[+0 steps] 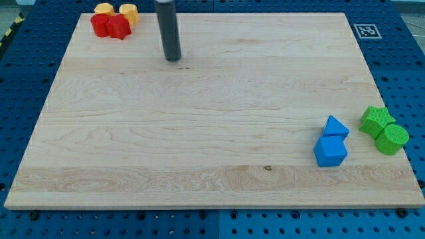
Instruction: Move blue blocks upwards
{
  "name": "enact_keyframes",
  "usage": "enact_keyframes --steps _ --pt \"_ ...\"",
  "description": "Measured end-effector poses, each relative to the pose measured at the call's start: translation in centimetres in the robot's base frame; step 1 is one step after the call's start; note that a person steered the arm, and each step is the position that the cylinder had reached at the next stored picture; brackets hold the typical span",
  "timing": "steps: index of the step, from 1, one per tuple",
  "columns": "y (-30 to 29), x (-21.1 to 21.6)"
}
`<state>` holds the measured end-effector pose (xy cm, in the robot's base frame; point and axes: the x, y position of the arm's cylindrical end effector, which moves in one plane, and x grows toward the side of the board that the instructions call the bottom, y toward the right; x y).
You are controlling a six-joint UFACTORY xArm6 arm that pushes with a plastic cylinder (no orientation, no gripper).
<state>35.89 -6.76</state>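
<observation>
Our bare rod holds nothing; my tip (172,58) rests near the desk's top-left corner, well apart from the blue triangular block (336,126) and blue cube (330,151) near the bottom-right corner.

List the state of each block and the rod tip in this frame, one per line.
my tip: on the board near the view's top, right of the red and yellow cluster, touching no block.
blue triangular block: lower right, touching the blue cube.
blue cube: just below it, not yet moved up.
green star block: right edge, against the green cylinder.
red blocks: top left, clustered with the yellow blocks.
</observation>
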Motion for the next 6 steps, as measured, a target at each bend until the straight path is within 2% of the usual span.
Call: enact_keyframes --steps 3,4,5,6 --pt "14.3 19.8" --pt "21.1 23.9" --pt "24.8 24.1" --pt "24.2 23.8"
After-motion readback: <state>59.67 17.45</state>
